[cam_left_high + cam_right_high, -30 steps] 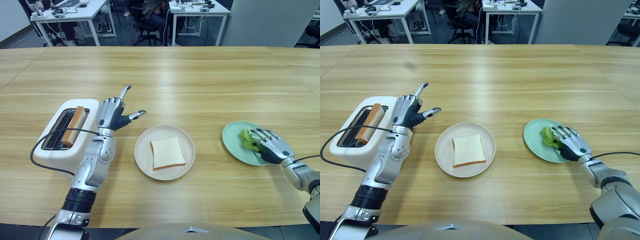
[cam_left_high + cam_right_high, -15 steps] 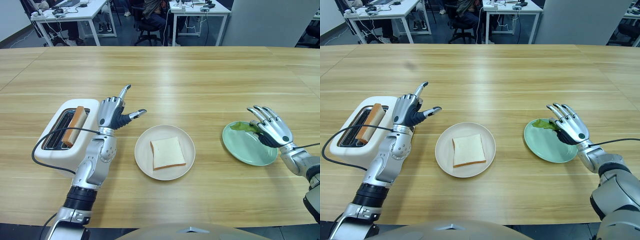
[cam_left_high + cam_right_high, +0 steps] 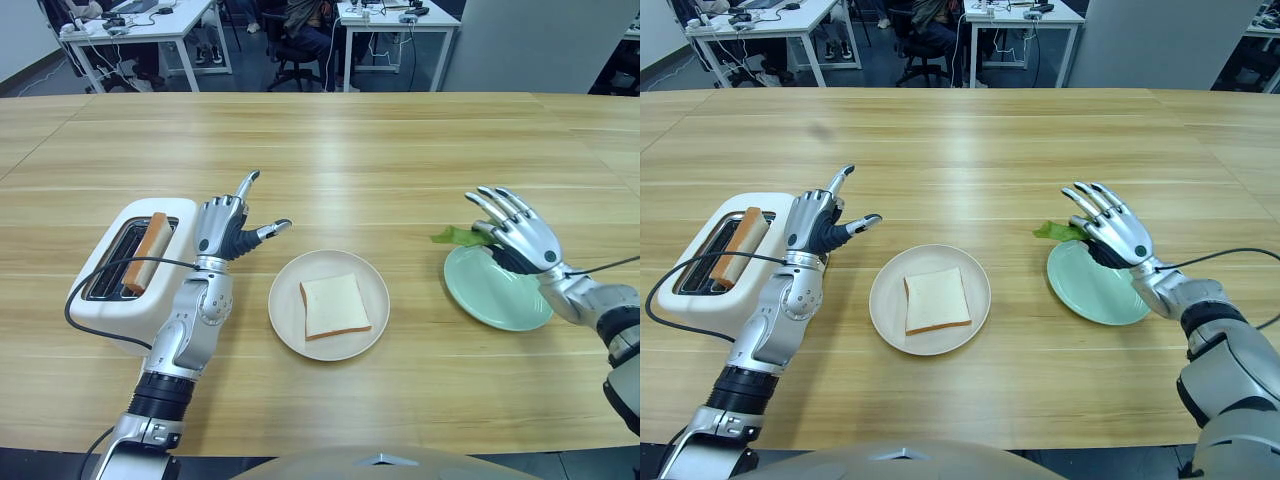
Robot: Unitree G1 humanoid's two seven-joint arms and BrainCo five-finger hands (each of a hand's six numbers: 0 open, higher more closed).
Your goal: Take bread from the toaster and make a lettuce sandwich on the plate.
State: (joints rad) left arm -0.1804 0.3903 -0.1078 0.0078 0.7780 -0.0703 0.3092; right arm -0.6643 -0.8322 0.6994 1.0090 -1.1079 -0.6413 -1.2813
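A white toaster (image 3: pixel 118 268) stands at the left of the tabletop (image 3: pixel 380 160). One slice of toast (image 3: pixel 151 250) sticks up out of its slot, and a black cable (image 3: pixel 84 322) loops around its near side. Just right of the toaster the left hand (image 3: pixel 222 228) is raised off the wood and grasps nothing. One finger points away across the tabletop and the thumb juts toward the right, while the other fingers are folded in.

Near the middle lies a cream plate (image 3: pixel 283 310) with a single white bread slice (image 3: pixel 335 305) flat in its centre, crust edge toward the robot.

Further right, a lettuce leaf (image 3: pixel 454 236) hangs over the far-left rim of a green plate (image 3: pixel 492 298). It is lifted clear of the plate and pokes out leftward from beneath the right hand (image 3: pixel 518 232). That hand grasps the leaf from above, apparently pinched by the thumb, while its fingers fan out straight above. The green plate lies well apart from the cream one, with bare wood between them.
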